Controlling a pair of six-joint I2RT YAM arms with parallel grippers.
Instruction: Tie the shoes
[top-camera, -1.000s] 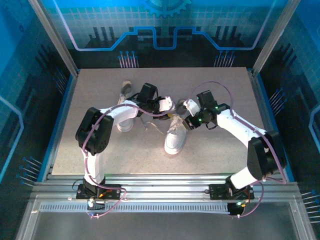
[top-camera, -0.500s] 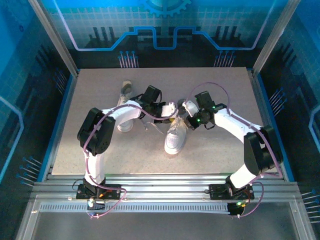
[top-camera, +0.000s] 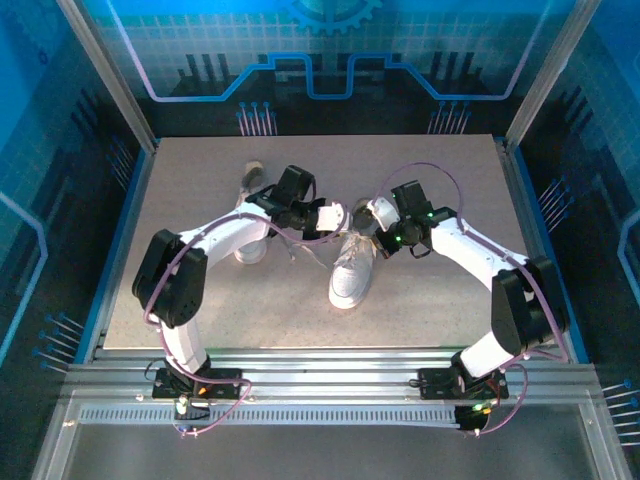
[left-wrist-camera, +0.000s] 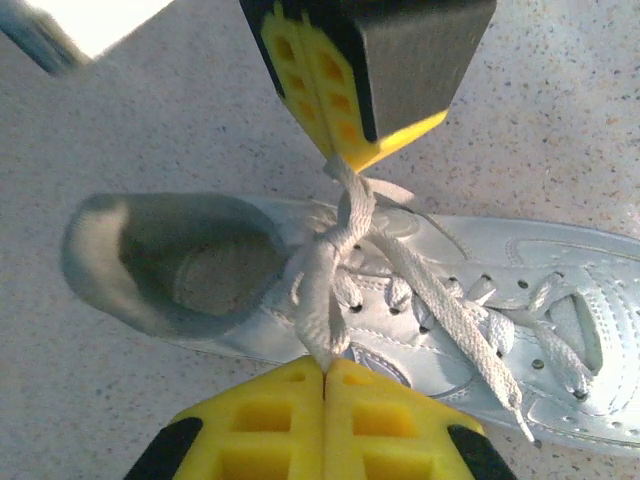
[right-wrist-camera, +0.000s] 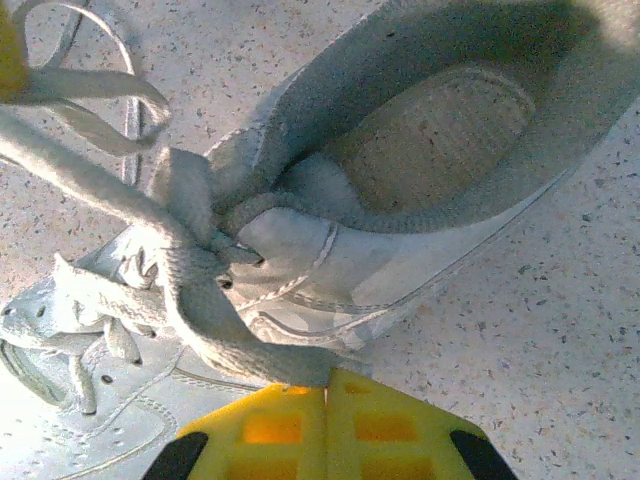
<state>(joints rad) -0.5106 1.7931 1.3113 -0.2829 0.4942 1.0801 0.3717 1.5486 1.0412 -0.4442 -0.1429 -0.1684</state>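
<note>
Now that both pairs of jaws have closed, the table holds one shoe at its middle between the arms, its mate partly under the left arm. The left gripper and right gripper each pinch the lace at the knot. Pulling apart should tighten it.

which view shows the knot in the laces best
Left wrist: the knot sits mid-frame and sharp, lace ends running to the left gripper and right gripper. Right wrist shows it close but side-on. Top external shows it too small to read.
</note>
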